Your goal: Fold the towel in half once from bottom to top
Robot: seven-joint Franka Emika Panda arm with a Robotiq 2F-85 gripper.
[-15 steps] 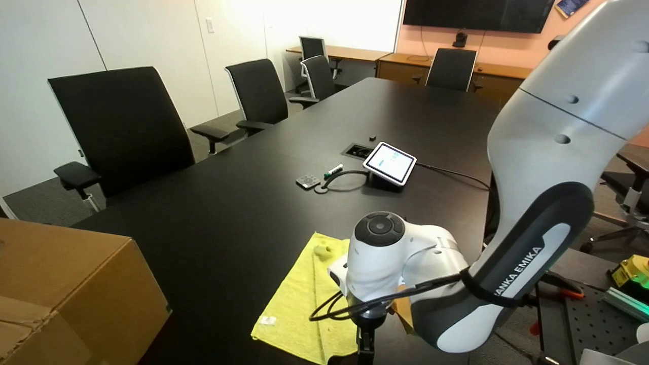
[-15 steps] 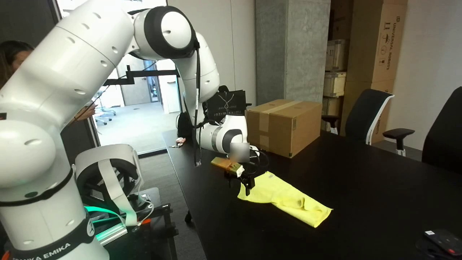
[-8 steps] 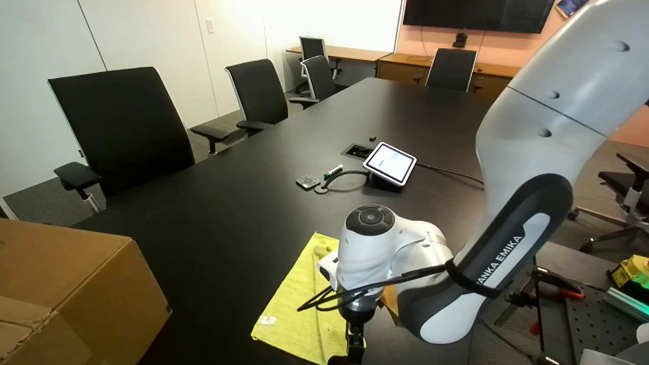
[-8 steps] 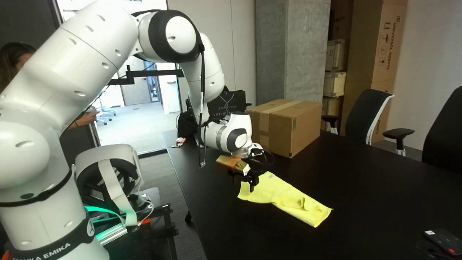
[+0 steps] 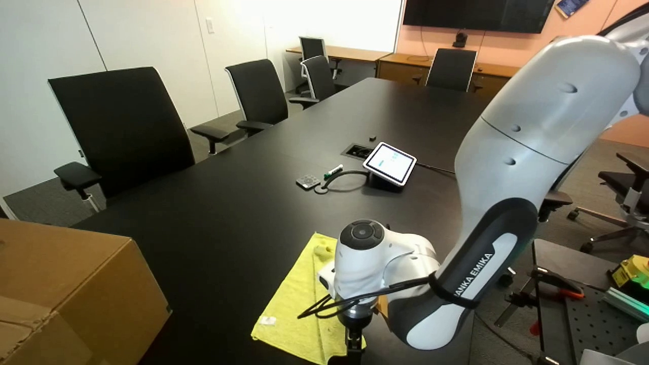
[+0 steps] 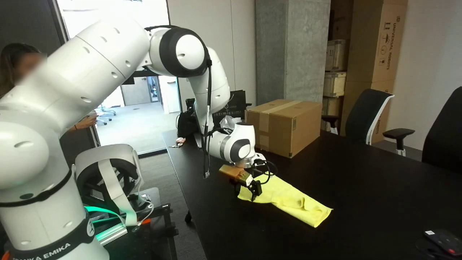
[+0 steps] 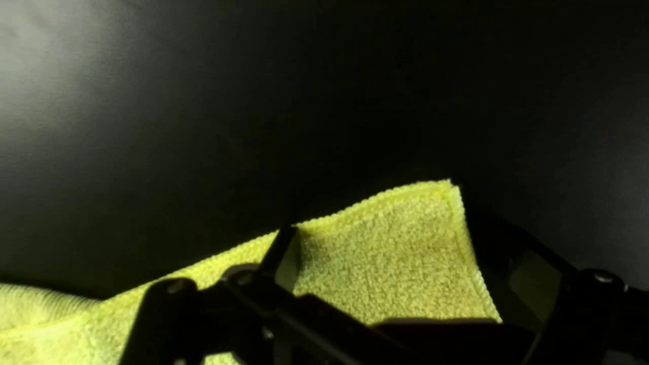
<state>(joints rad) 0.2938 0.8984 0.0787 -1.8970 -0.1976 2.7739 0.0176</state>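
The yellow-green towel (image 5: 291, 304) lies on the dark table in both exterior views, with a crease along it, a white tag near one corner and a bunched bump at its far end. It also shows in an exterior view (image 6: 288, 198) as a long strip. My gripper (image 6: 249, 193) points down at the towel end nearer the box. In the wrist view my gripper (image 7: 405, 256) is open, its fingers apart. One towel corner (image 7: 390, 268) lies between them; the left finger touches or presses the cloth, the right finger is beside its edge. The arm hides part of the towel.
A brown cardboard box (image 5: 86, 289) stands on the table, also in an exterior view (image 6: 285, 126). A tablet (image 5: 390, 163), a marker (image 5: 333, 171) and a small square pad (image 5: 308, 182) are farther along the table. A black device (image 6: 444, 241) lies near the table's front.
The gripper has shifted sideways along the towel's end, toward the box, and then come down closer to the cloth. The towel looks unmoved.
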